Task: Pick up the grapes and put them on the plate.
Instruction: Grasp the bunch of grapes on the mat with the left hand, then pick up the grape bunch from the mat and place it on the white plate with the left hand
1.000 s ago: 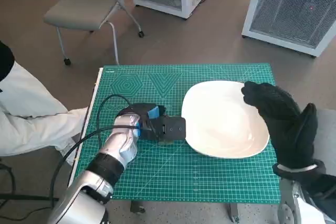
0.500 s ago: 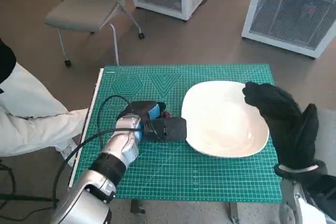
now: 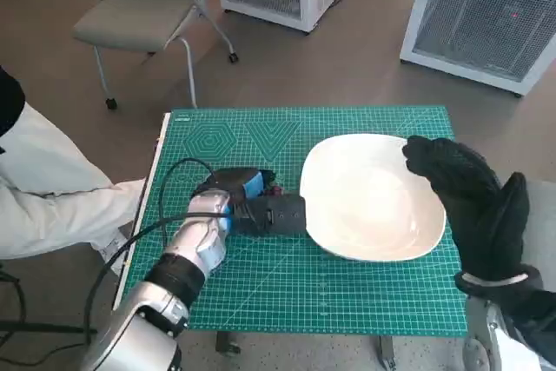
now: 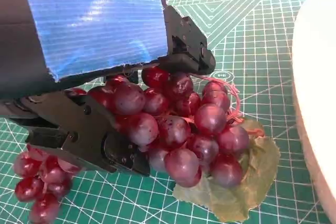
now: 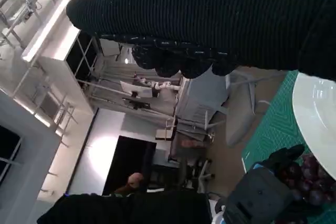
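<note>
Two hands are in play, and we start with the nearest: our left hand lies low on the green mat, its black fingers wrapped round the grapes, which sit just left of the plate. In the left wrist view the main cluster is caught under the taped back of the hand, a small sprig of grapes and a cloth leaf trail loose, and the leaf seems to touch the mat, so we judge the bunch barely lifted, if at all. Against the picture a second ago, the hand has come no nearer the plate, but a few red grapes now peep out beside the blue tape; in the last half second almost nothing has moved. We take that to mean the grasp is closed and the lift and carry are yet to come. Our right hand hangs above the plate's right rim, gloved fingers loosely spread and holding nothing; it could crowd the drop if it sinks lower. The plate's near rim stands between grapes and target, so the bunch must clear it. Beside the surface on the left sits a person in white; farther off stand a chair and two white cabinets.
</note>
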